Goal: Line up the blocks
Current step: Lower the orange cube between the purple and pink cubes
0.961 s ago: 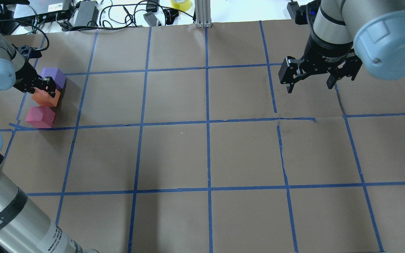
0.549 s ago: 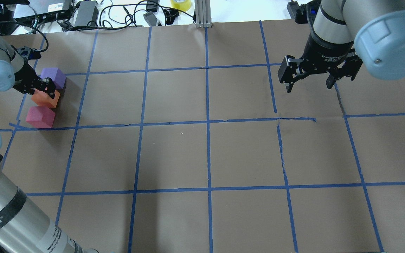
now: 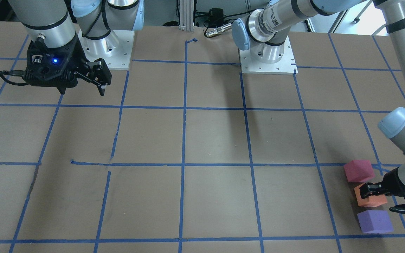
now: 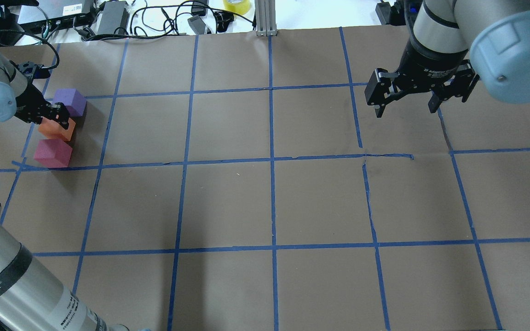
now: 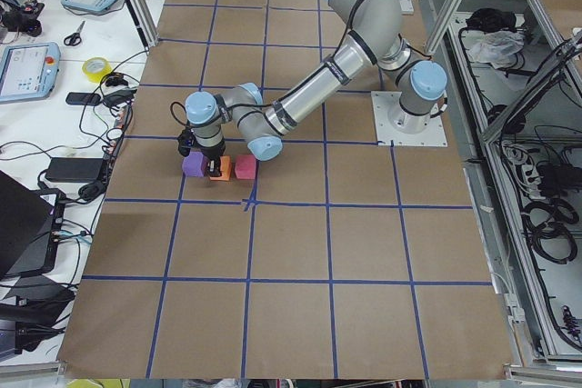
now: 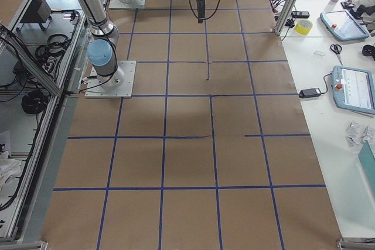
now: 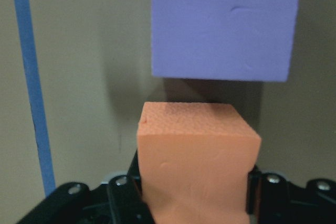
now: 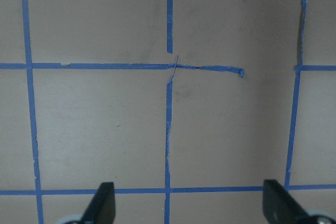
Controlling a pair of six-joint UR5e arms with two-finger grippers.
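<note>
Three foam cubes stand in a short row at the table's far left: purple (image 4: 71, 101), orange (image 4: 55, 131), pinkish red (image 4: 52, 153). They also show in the front view as pinkish red (image 3: 359, 170), orange (image 3: 373, 201) and purple (image 3: 374, 221). My left gripper (image 4: 55, 120) is shut on the orange block, low over the table between the other two. In the left wrist view the orange block (image 7: 194, 150) sits between the fingers (image 7: 123, 192), with the purple block (image 7: 226, 24) just ahead and a narrow gap between them. My right gripper (image 4: 404, 108) is open and empty, above the far right of the table.
Brown paper with a blue tape grid (image 4: 272, 158) covers the table. Cables, power bricks and a tape roll (image 4: 236, 4) lie beyond the far edge. A metal post (image 4: 265, 18) stands at the back middle. The arm bases (image 3: 267, 56) are bolted at the near side.
My left gripper has shifted the orange block a little to the left in the overhead view. My right gripper has stayed in place, still open.
</note>
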